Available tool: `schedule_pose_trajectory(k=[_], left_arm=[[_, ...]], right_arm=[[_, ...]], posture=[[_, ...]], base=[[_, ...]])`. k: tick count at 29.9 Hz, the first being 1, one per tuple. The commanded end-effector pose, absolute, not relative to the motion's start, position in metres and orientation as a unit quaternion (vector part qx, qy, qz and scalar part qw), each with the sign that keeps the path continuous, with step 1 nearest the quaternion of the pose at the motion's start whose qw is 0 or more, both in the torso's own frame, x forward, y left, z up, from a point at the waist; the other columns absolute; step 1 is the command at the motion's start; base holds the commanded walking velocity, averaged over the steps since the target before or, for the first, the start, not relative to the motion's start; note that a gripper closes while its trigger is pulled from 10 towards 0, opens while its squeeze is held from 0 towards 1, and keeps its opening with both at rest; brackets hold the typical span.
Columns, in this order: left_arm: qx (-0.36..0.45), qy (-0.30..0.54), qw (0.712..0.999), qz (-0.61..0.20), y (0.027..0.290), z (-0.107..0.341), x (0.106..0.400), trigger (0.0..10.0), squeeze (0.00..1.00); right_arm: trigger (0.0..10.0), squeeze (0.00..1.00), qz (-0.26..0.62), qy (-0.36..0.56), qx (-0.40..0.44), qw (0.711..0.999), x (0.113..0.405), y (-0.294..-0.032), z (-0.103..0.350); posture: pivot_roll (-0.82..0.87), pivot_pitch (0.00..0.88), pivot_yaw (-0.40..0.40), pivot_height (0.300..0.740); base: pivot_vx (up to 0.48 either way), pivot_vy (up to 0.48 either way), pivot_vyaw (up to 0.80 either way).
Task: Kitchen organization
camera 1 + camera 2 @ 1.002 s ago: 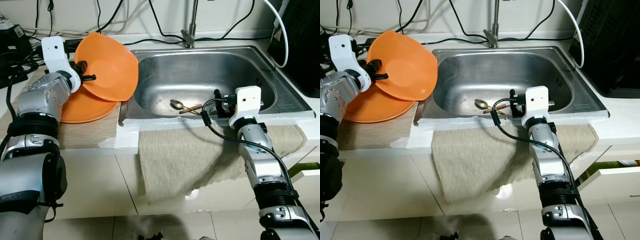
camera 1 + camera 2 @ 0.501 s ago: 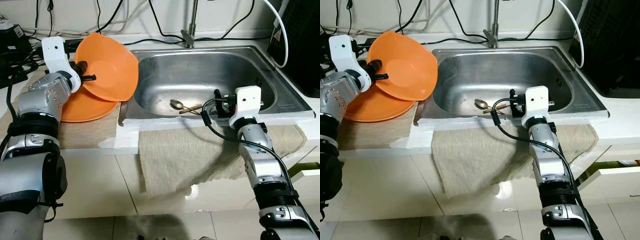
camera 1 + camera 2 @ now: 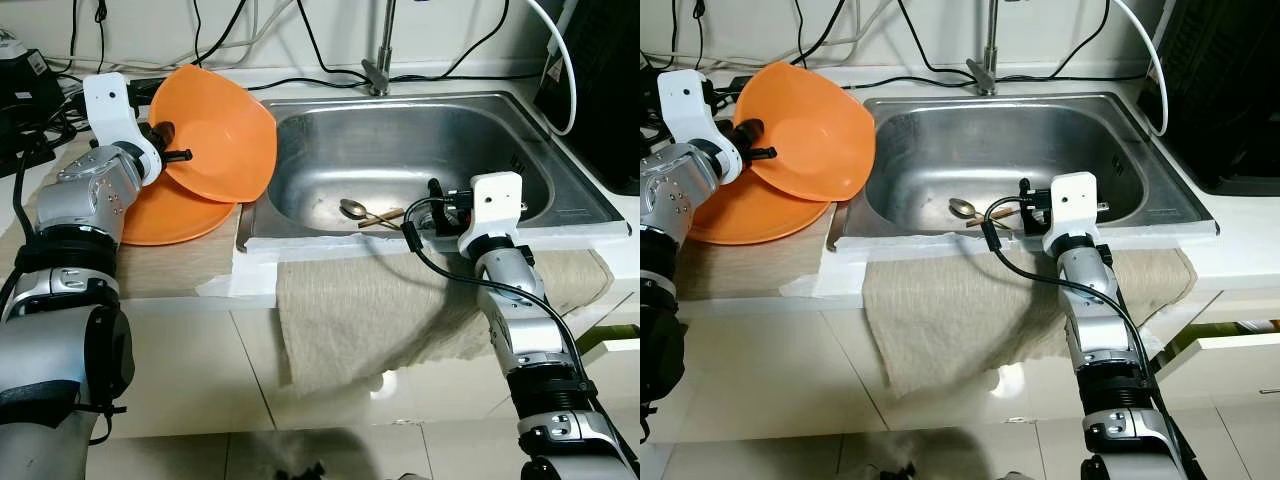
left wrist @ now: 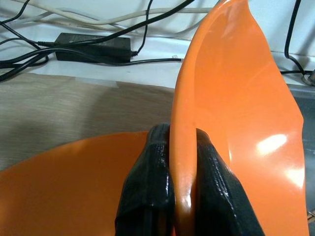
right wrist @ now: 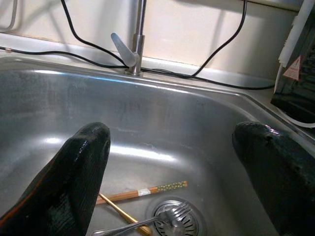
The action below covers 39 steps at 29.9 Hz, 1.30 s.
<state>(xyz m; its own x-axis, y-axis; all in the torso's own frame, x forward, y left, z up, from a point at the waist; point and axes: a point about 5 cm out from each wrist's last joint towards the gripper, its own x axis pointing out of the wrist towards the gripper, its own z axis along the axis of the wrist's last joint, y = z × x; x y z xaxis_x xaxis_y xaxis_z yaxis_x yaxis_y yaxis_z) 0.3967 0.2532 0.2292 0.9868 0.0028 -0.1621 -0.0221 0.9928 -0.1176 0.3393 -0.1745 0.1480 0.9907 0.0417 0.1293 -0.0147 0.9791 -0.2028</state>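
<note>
While my left gripper (image 4: 172,172) pinches the raised orange bowl (image 3: 220,130) by its rim above the second bowl (image 3: 170,215), my right gripper (image 5: 172,162) gapes empty over the sink's (image 3: 560,180) chopsticks (image 5: 147,191), ready to grab.

Orange bowl (image 3: 222,133), tilted on edge above a second orange bowl (image 3: 165,215) lying on the counter; spoon (image 3: 352,208), fork (image 5: 147,222) and chopsticks (image 3: 384,216) lie in the steel sink (image 3: 420,135).
</note>
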Motion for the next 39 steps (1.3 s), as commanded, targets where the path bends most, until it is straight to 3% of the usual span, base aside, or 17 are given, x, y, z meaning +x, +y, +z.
schedule_pose_trajectory(k=[1, 39], left_arm=[[-0.047, 0.114, 0.992, 0.013, 0.2537, 0.2165, 0.3954, 0.0, 0.00], [-0.047, 0.113, 0.992, 0.012, 0.2547, 0.2181, 0.3936, 0.0, 0.00]], right_arm=[[10.0, 0.00, 0.017, -0.082, -0.101, 0.991, 0.3419, -0.1752, 0.1557], [10.0, 0.00, 0.017, -0.085, -0.101, 0.991, 0.3379, -0.1756, 0.1572]], posture=[[-0.07, 0.000, 0.031, 0.740], [-0.07, 0.000, 0.031, 0.740]], base=[[0.000, 0.000, 0.00], [0.000, 0.000, 0.00]])
